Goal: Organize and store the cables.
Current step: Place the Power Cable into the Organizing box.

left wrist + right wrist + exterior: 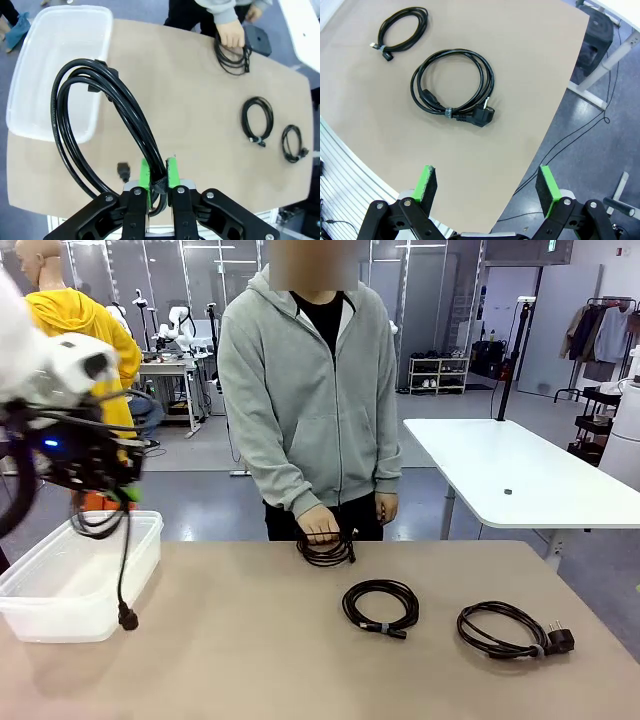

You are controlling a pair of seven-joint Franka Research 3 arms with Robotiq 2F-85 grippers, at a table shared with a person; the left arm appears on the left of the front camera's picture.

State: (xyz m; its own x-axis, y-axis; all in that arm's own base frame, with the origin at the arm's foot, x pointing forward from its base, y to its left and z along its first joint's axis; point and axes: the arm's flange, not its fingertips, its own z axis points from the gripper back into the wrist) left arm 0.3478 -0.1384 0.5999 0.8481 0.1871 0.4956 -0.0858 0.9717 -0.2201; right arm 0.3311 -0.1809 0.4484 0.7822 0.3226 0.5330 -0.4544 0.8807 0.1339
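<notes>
My left gripper (157,172) is shut on a coiled black cable (95,120) and holds it in the air over the clear plastic bin (60,585) at the table's left; its plug (127,618) dangles beside the bin's wall. On the table lie a middle cable coil (380,606) and a right one with a plug (512,630). The person's hand (320,524) rests on another coil (326,548) at the far edge. My right gripper (486,184) stands open, raised short of the right coil (452,88), with the middle coil (402,29) beyond it.
The bin (55,75) looks empty inside. A white table (510,470) stands behind at the right. The tan table's right edge (555,115) drops to a floor with thin wires and a table leg.
</notes>
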